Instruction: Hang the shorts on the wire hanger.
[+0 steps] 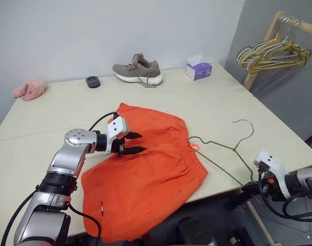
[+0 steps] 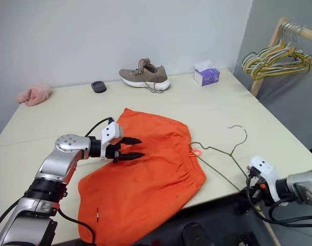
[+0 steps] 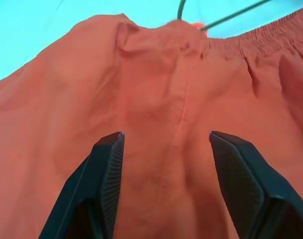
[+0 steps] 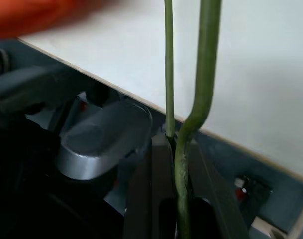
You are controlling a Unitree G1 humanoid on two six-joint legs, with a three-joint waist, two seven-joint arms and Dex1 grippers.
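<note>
The orange shorts (image 1: 145, 169) lie spread flat on the pale table (image 1: 68, 110), one leg hanging over the front edge. My left gripper (image 1: 140, 143) hovers open just over the shorts' left part, its fingers (image 3: 106, 169) apart with only fabric between them. The wire hanger (image 1: 225, 147) lies to the right of the waistband, one corner beside the small orange drawstring loop (image 1: 195, 147) and the hook (image 1: 246, 125) raised above the table. At the table's front right edge my right gripper (image 4: 177, 144) is shut on the hanger's other corner (image 4: 203, 74).
A brown shoe (image 1: 138, 70), a black round item (image 1: 93, 81), a purple tissue box (image 1: 199, 68) and a pink fuzzy item (image 1: 29, 88) sit along the back. A wooden rack with several coloured hangers (image 1: 273, 54) stands at the right.
</note>
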